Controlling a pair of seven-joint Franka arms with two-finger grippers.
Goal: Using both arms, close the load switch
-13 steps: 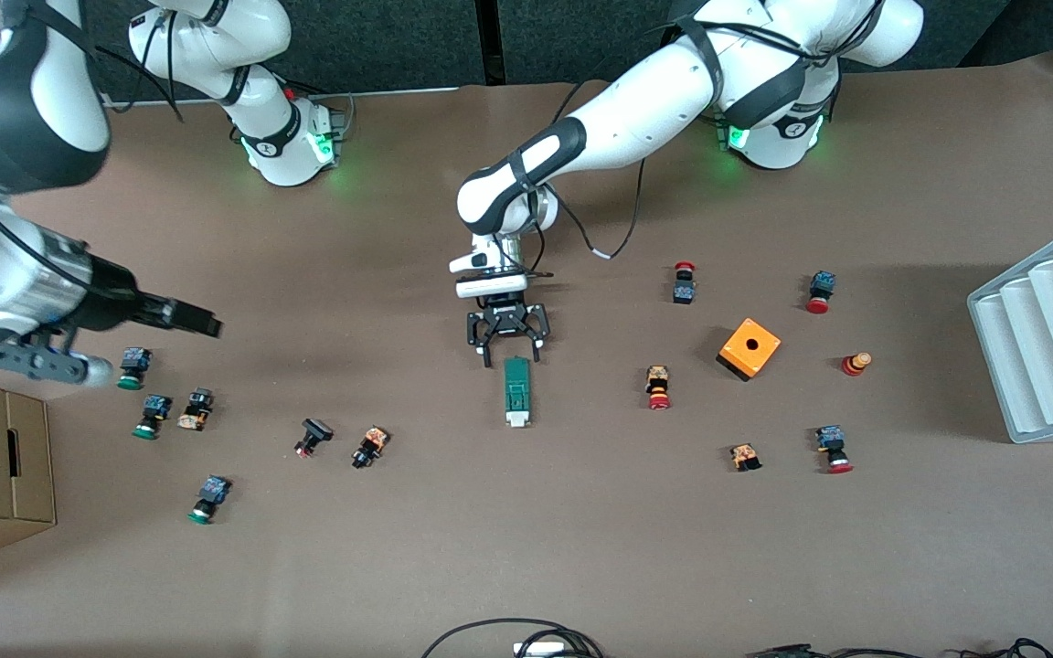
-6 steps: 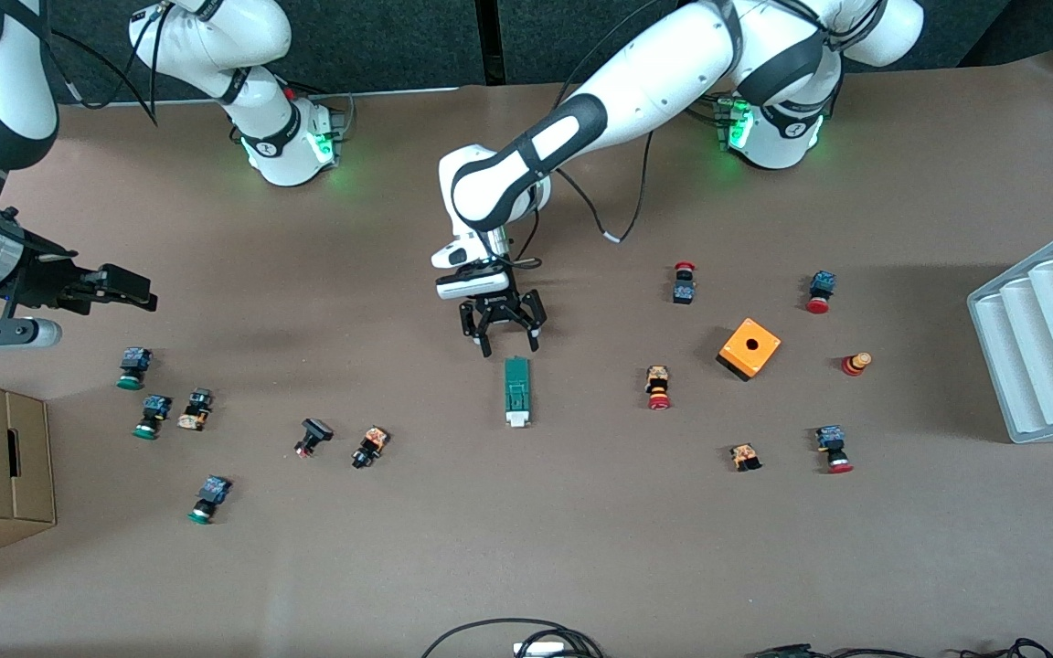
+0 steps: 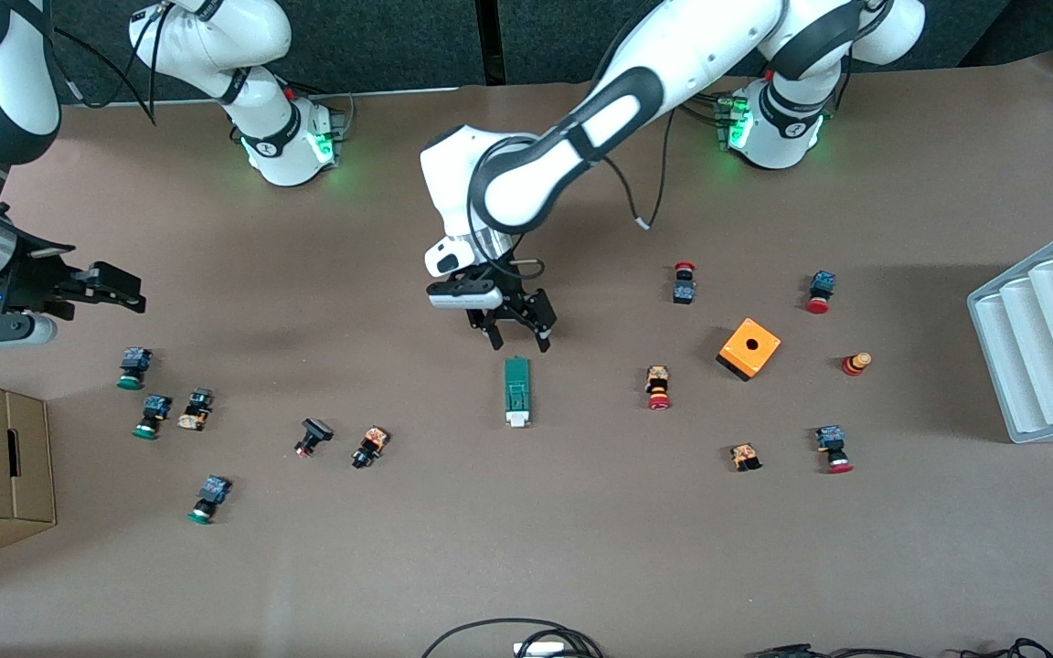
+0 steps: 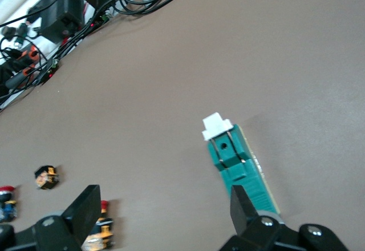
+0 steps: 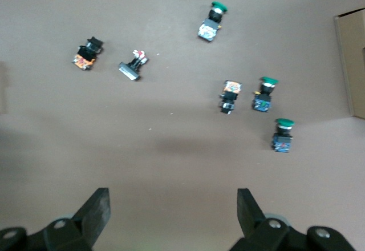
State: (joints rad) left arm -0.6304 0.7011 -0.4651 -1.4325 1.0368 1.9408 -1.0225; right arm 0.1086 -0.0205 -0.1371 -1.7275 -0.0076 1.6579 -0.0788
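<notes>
Front view: the load switch (image 3: 515, 392), a narrow dark-green block with a white lever at its 6 o'clock end, lies mid-bench. The left gripper (image 3: 518, 343), released, hangs well above the bench near its 12 o'clock end, tilted more than a second ago. The right gripper (image 3: 115, 288), released, has pulled back toward its own end.

Left wrist view: the switch (image 4: 236, 162) lies flat by one gripper finger (image 4: 242, 205).

Right wrist view: green-capped buttons (image 5: 283, 134) lie scattered below.

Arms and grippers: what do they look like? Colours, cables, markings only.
Both arms are glossy white jointed shells with black bands; their bases glow green. The left arm carries thin black cables looping along it. The left gripper and right gripper are black two-finger units; the right wrist has a silver metal section.
</notes>
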